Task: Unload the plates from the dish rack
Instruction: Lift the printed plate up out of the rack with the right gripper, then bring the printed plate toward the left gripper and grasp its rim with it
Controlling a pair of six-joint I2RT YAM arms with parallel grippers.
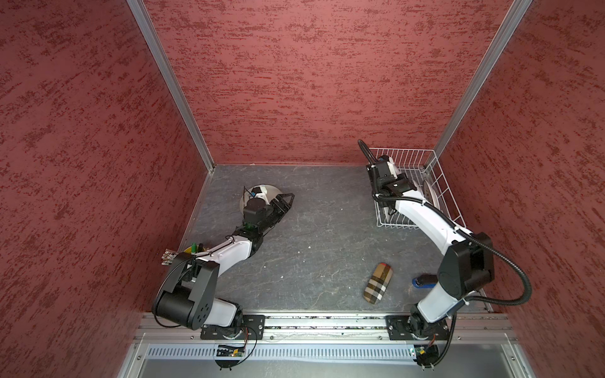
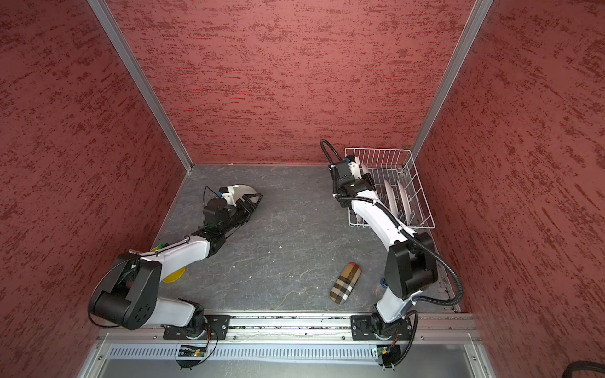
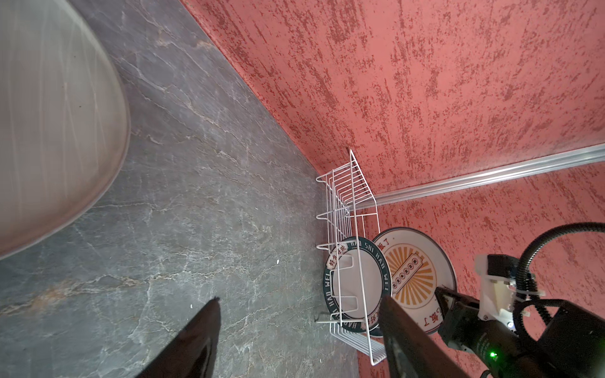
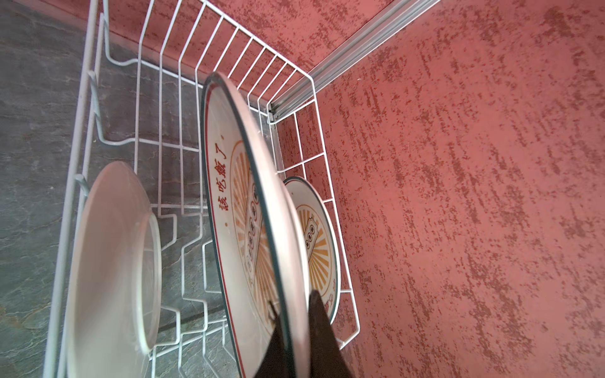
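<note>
Plates (image 2: 405, 203): three stand on edge in the dish rack (image 1: 402, 160), which sits in the far right corner of the counter (image 1: 311, 245) by the red walls.

Right gripper (image 4: 293, 299) is clamped on the rim of the middle one, a sunburst plate (image 4: 229, 203). It has a thin green edge, orange rays and red characters, 該吃飯了 as best I can read.

Nearer the side wall is a second sunburst plate (image 4: 316, 229), its lettering too small to read.

On the other side is the dark-rimmed plate (image 3: 357, 284), lettered "HAO SHI HAO WEI".

A pale grey plate (image 1: 273, 191) lies flat on the counter at far left.

Left gripper (image 3: 299, 301) has its fingers apart and holds nothing, just beside that plate.
</note>
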